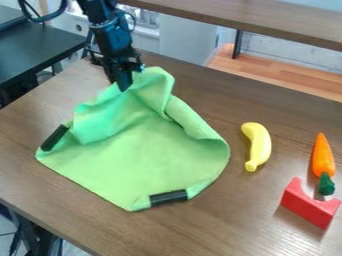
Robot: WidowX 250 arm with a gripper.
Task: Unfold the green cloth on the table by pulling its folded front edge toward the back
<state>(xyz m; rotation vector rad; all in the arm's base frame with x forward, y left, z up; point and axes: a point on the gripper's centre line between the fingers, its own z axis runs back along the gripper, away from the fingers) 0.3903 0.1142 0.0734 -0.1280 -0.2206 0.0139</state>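
The gripper (124, 84) hangs at the upper left of the table, at the top corner of a green cloth (140, 160). It is shut on the cloth, whose folds gather and rise around the fingertips. The lower part of the cloth lies spread on the table, with one black strip (55, 138) at its left corner and another black strip (168, 197) along its lower edge. The cloth's right side is rolled over in a thick fold.
A yellow banana (257, 145) lies right of the cloth on the brown table (220, 220). Farther right is an orange carrot (322, 157), its green top beside the notch of a red block (309, 205). A raised shelf (267, 20) runs across the back.
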